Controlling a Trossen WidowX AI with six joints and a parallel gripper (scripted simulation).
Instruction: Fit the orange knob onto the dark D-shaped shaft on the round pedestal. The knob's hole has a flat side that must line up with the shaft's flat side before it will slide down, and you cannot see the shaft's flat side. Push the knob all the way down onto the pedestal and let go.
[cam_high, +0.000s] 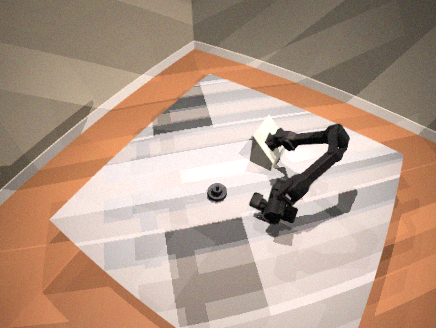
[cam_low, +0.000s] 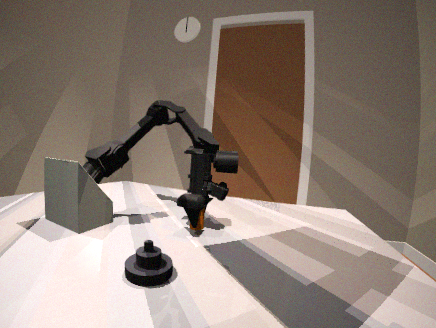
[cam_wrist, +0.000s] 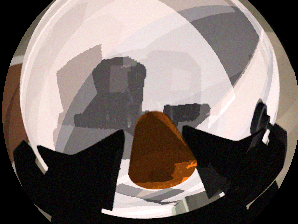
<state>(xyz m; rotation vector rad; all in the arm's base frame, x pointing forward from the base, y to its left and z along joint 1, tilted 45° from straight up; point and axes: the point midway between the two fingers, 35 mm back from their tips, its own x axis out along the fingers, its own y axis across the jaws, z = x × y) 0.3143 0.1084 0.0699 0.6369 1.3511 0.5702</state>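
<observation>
Standing nearest in the exterior view, the round black stepped pedestal (cam_high: 217, 196) (cam_low: 148, 272) (cam_wrist: 259, 119) carries its bare, upright D-shaped shaft (cam_high: 217, 188) (cam_low: 148, 245). Beyond it, well apart, the orange knob (cam_low: 201, 221) (cam_wrist: 157, 155) stands on the pale tabletop (cam_high: 145, 185) (cam_low: 95, 265) (cam_wrist: 165, 30), between the fingers of the downward-pointing gripper (cam_high: 265, 217) (cam_low: 196, 229) (cam_wrist: 153, 132). Those fingers are partway open; the wrist view shows a narrow gap along one side of the knob, and contact on the other side is unclear. The grey-green wedge-shaped block (cam_high: 268, 131) (cam_low: 62, 195) (cam_wrist: 197, 202) stands by the base end of the black arm (cam_high: 320, 167) (cam_low: 137, 131). Farthest back are a brown door (cam_low: 260, 110) in a white frame and a round wall clock (cam_low: 187, 31).
</observation>
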